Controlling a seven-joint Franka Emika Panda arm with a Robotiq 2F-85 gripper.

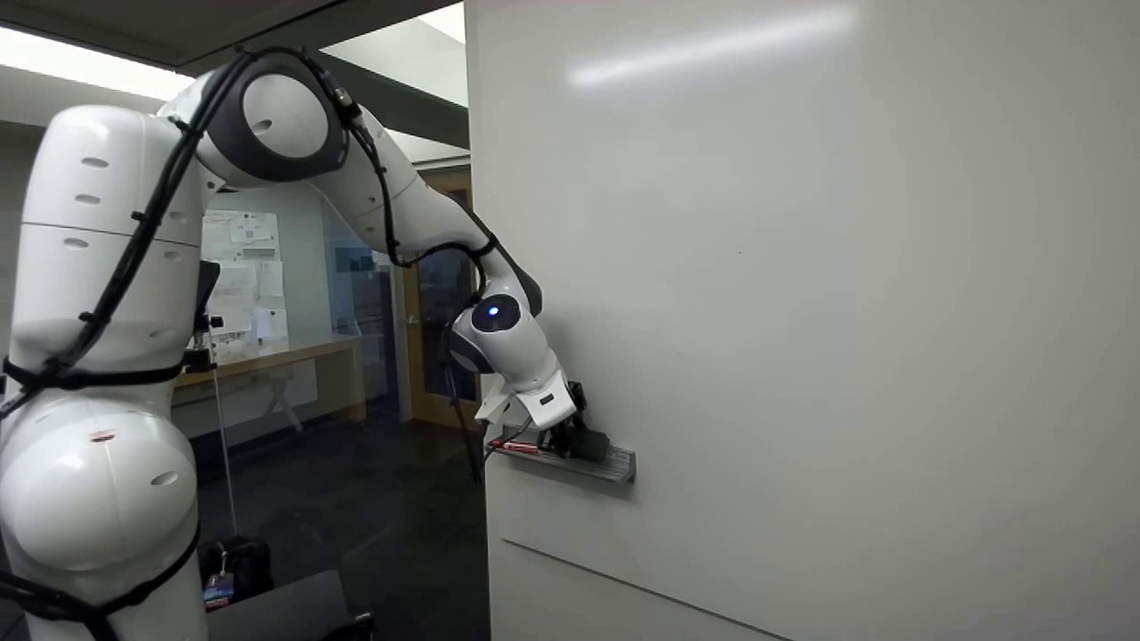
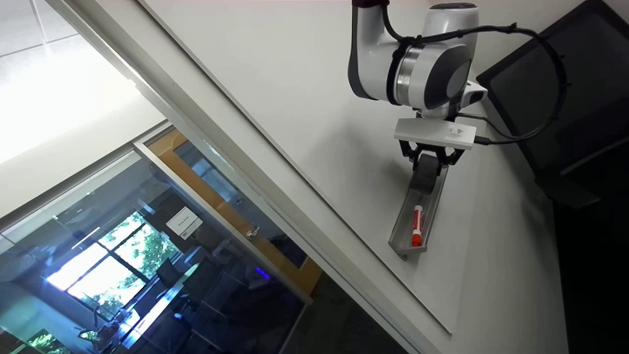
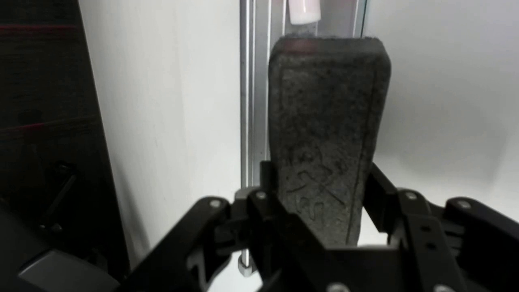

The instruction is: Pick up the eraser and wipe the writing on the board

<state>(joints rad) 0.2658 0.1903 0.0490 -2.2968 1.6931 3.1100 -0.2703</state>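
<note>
- Eraser [image 3: 324, 121]: dark grey block with rounded corners, its length running from 12 to 6 o'clock in the wrist view, crossed lines and curved marks in its face toward 6 o'clock. It is in the hand [image 3: 320, 180], over the marker tray [image 2: 405, 223]; I cannot tell whether its underside touches the tray.
- The hand is clamped on the eraser, its black fingers [image 3: 268, 178] against the long sides at 9 and 3 o'clock in the wrist view.
- Robot arm [image 1: 98, 490]: white, with black cables [image 1: 165, 196] strapped along it. It rises at 8 o'clock in an exterior view and bends down to the tray; a blue light [image 1: 494, 312] glows near its wrist.
- Red-and-white marker [image 2: 417, 226]: in the tray, just beside the eraser's end but apart from it, at 6 o'clock from the eraser in an exterior view. Its pale end shows at 12 o'clock in the wrist view.
- Marker tray: grey, mounted on the whiteboard [image 1: 802, 312], near the whiteboard's 9 o'clock edge in that exterior view.
- Whiteboard: tall and glossy, a streak of reflected light [image 1: 712, 44] toward 12 o'clock, a dark seam [image 1: 641, 588] toward 6.
- Farther off, at 9 o'clock: papers [image 1: 236, 294] above a wood-edged counter [image 1: 312, 350].
- Wooden door [image 2: 226, 209], then a bright window [image 2: 115, 253] at 8 o'clock.
</note>
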